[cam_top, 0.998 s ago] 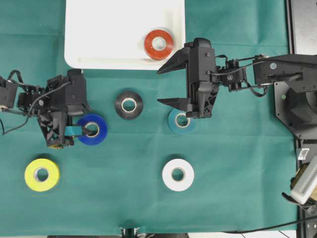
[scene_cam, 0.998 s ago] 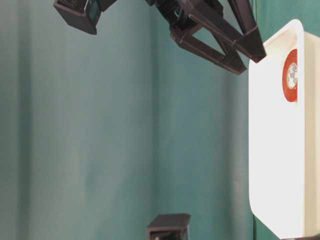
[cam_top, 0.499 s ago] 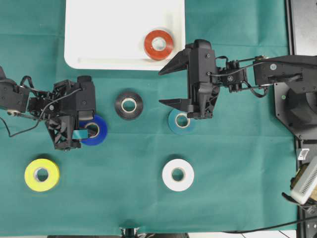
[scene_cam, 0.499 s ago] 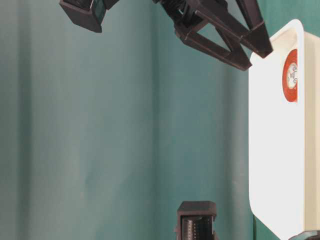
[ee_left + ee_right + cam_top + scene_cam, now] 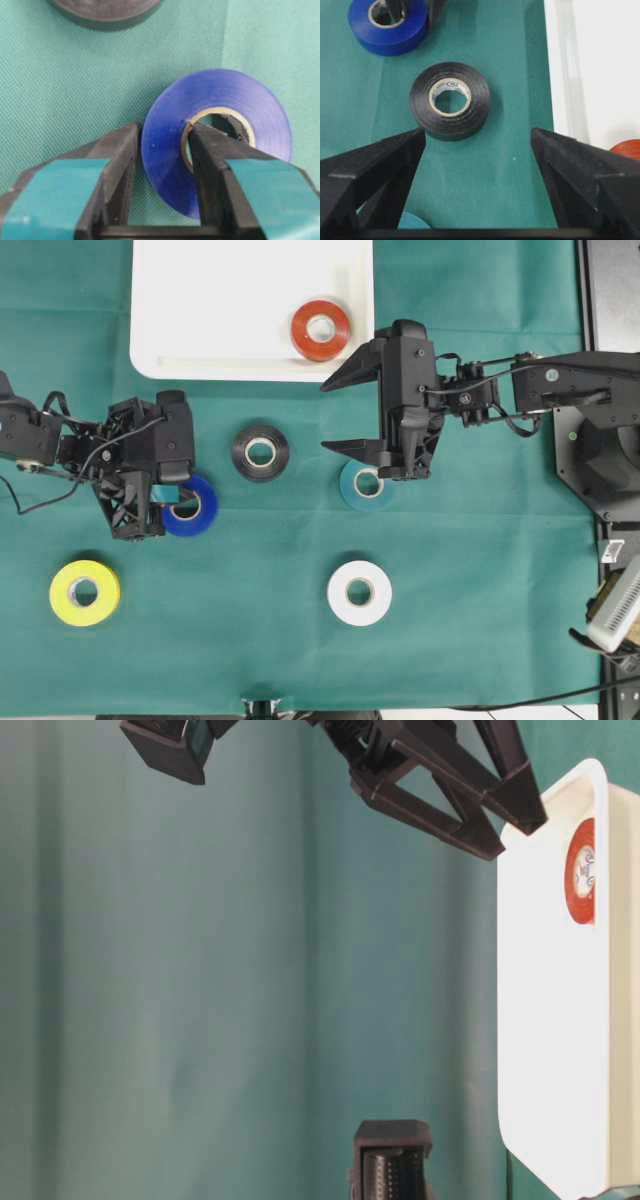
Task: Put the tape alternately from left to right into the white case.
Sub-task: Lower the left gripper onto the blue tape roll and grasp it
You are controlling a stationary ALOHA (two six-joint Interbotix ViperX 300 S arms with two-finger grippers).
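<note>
Overhead exterior view: the left gripper [image 5: 170, 502] has closed on the blue tape roll [image 5: 195, 512] since a second ago; the right gripper [image 5: 352, 410] has not moved and gapes wide, holding nothing.

Going by size: the white case [image 5: 200, 320] sits at the top of the green cloth [image 5: 480, 570], holding only the red roll [image 5: 320, 329] near its right end. The black roll [image 5: 260, 451] lies between the arms, the teal roll [image 5: 362, 487] is half hidden under the right gripper, the white roll [image 5: 359, 592] and yellow roll [image 5: 84, 592] lie nearer the bottom. Both wrist views show one finger [image 5: 212, 165] inside the blue roll's core, the other against its outer wall. The table-level view cuts the case off at the right edge.
</note>
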